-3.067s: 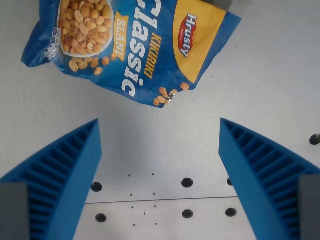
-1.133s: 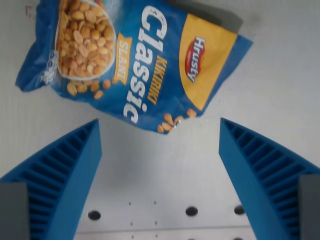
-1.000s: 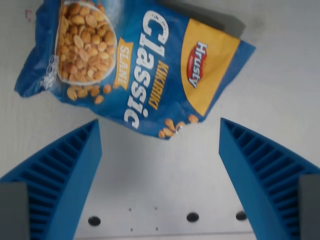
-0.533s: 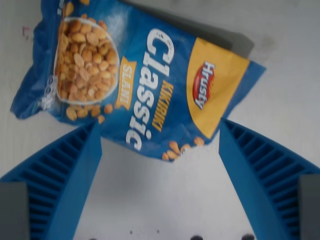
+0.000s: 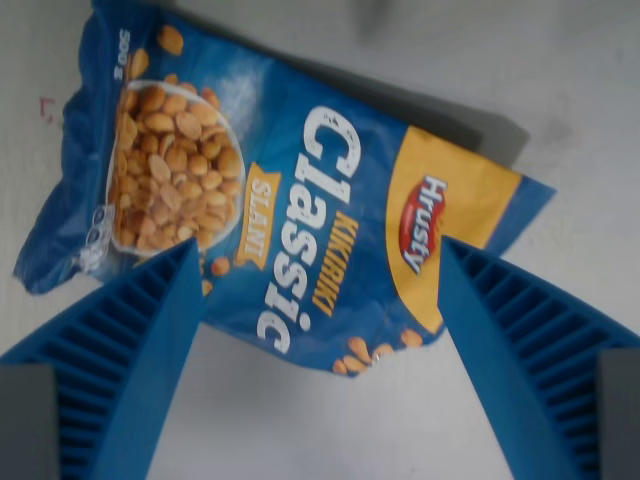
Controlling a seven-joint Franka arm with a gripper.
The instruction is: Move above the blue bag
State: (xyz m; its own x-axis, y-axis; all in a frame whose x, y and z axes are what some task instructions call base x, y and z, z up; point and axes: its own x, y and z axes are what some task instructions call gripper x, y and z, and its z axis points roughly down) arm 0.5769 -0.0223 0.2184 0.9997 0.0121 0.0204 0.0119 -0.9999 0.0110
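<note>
A blue bag [image 5: 300, 200] of peanuts, printed "Classic" with a yellow "Hrusty" patch, lies flat on the pale table and fills the upper and middle wrist view. My gripper [image 5: 320, 300] is open, its two blue ribbed fingers [image 5: 120, 350] at the lower left and lower right. The bag's lower edge reaches down between the fingers, and each finger overlaps a bit of the bag in the picture. Nothing is held. The bag's top edge runs out of view at the upper left.
The pale grey table [image 5: 590, 90] surrounds the bag. A faint red mark [image 5: 45, 107] sits at the wrist view's left, and a dark smudge [image 5: 555, 130] at the right near the bag's corner.
The camera has moved toward the bag: it has slid down the picture and in between the fingers. The table holes seen earlier at the bottom have left the view. The gripper stays open.
</note>
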